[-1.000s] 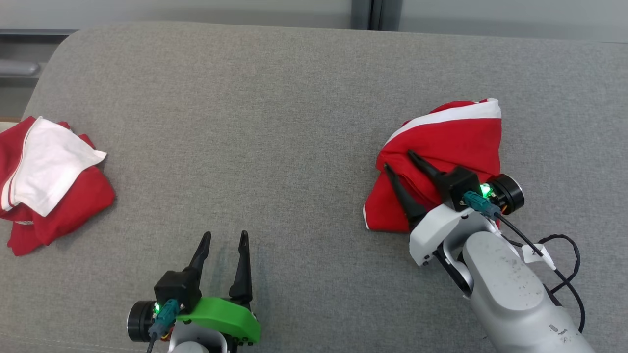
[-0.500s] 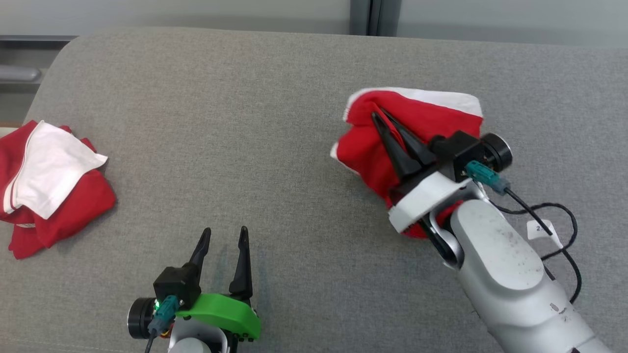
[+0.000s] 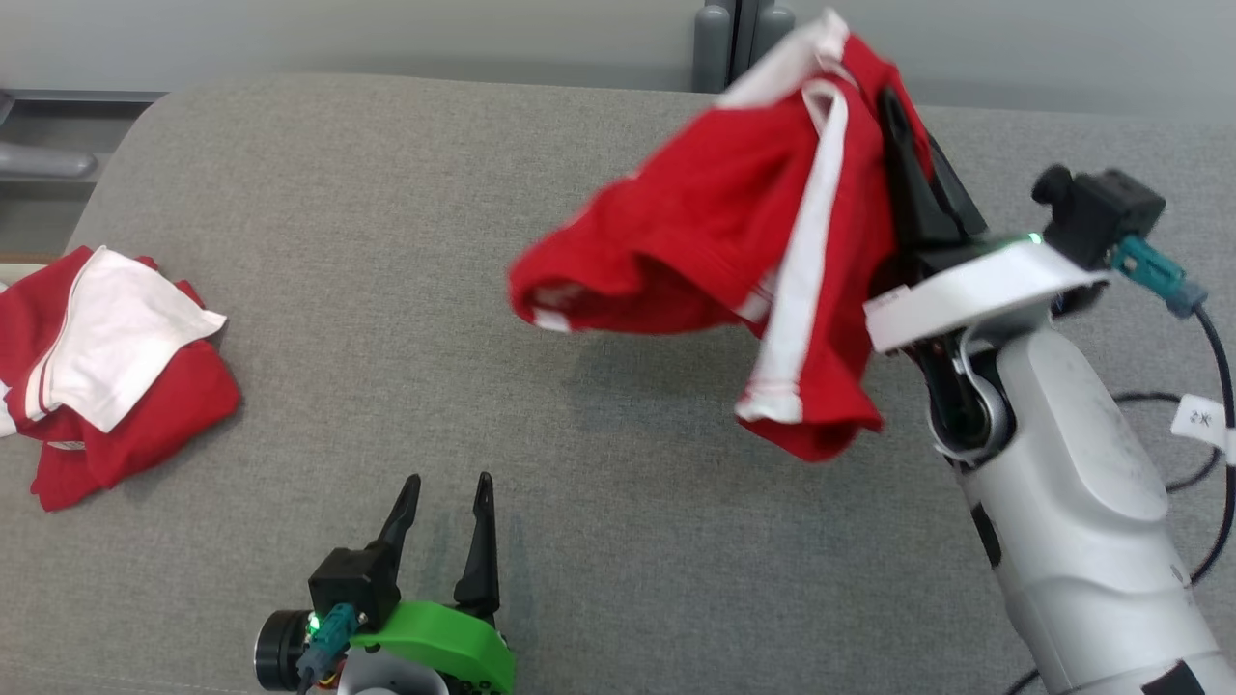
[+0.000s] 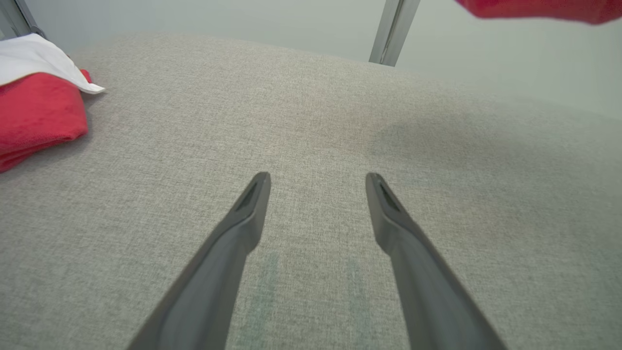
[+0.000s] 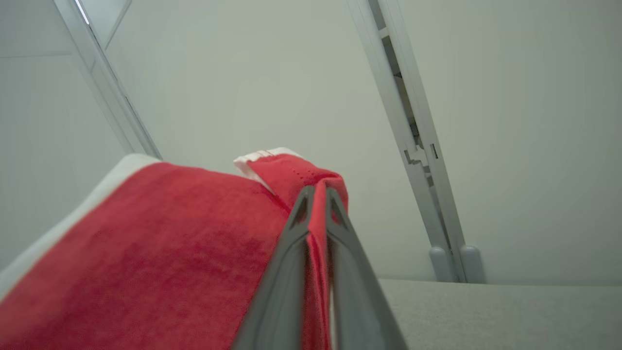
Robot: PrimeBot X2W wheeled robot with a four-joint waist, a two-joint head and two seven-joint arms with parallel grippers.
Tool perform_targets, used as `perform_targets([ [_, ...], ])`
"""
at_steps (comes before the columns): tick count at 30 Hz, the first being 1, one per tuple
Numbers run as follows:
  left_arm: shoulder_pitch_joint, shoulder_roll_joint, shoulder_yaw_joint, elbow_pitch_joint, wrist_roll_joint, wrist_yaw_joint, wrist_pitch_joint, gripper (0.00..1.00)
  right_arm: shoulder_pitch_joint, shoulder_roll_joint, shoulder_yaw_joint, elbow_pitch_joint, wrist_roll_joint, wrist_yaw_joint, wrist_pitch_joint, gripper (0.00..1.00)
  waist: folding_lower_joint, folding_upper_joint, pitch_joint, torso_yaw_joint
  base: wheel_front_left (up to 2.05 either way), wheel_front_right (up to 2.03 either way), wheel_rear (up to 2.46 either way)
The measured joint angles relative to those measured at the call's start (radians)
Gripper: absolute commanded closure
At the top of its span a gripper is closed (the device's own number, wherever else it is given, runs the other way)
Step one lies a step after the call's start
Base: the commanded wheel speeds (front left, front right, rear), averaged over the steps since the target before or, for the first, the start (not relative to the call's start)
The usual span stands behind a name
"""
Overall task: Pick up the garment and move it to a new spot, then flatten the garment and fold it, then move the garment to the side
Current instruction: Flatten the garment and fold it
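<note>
Garment (image 3: 695, 222) pinched in right gripper (image 5: 317, 194); hem blurred; 2nd pile (image 3: 145, 405) cropped.

Soft red cloth garment (image 3: 715, 232); coarse matt grey woven couch (image 3: 386, 290).

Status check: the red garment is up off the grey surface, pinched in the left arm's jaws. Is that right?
Not quite. The red garment is up off the grey surface, but it is the right gripper whose jaws are shut on it, as the right wrist view shows. The left gripper is open and holds nothing.
</note>
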Motion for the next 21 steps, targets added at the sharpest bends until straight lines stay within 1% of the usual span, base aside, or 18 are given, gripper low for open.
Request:
perform_targets([
  [1,0.000,0.000,0.002,-0.001,0.000,0.000,0.000,0.00,0.027,-0.001,-0.055,0.061,-0.049,0.000,0.001,0.00,0.0000,0.0000,0.003,-0.001,0.00,0.00,0.00],
  [3,-0.001,0.000,0.003,-0.006,0.000,0.000,0.000,0.00,0.062,-0.014,-0.153,0.139,-0.163,0.000,0.000,0.00,0.0000,0.0001,0.010,-0.003,0.00,0.00,0.00],
  [4,-0.001,0.000,0.003,-0.007,0.002,0.000,0.000,0.00,0.077,-0.023,-0.220,0.174,-0.205,0.000,0.000,0.00,0.0000,0.0000,0.014,-0.004,0.00,0.00,0.00],
  [7,-0.002,0.000,0.007,-0.009,0.008,0.000,0.000,0.00,0.129,-0.050,-0.344,0.211,-0.314,-0.001,0.000,0.00,0.0000,0.0001,0.024,-0.009,0.00,0.00,0.00],
  [10,-0.003,0.000,0.015,-0.007,0.018,-0.001,0.000,0.00,0.163,-0.045,-0.403,0.207,-0.371,-0.001,0.000,0.00,0.0000,0.0000,0.029,-0.020,0.00,0.00,0.00],
  [13,-0.004,0.000,0.020,-0.003,0.024,-0.003,0.000,0.00,0.190,-0.035,-0.411,0.181,-0.402,-0.001,0.000,0.00,0.0000,0.0000,0.031,-0.035,0.00,0.00,0.00],
  [16,-0.007,0.000,0.021,0.002,0.025,-0.006,0.000,0.00,0.218,-0.026,-0.382,0.137,-0.407,-0.001,0.000,0.00,0.0000,0.0000,0.030,-0.049,0.00,0.00,0.00],
  [19,-0.017,0.000,0.018,0.001,0.025,-0.006,0.000,0.00,0.251,-0.014,-0.310,0.078,-0.397,-0.001,0.000,0.00,0.0000,0.0000,0.027,-0.059,0.00,0.00,0.00],
  [21,-0.018,0.000,0.017,0.001,0.025,-0.006,0.000,0.00,0.282,-0.010,-0.241,0.043,-0.391,-0.001,0.000,0.00,0.0000,0.0000,0.024,-0.062,0.00,0.00,0.00],
])
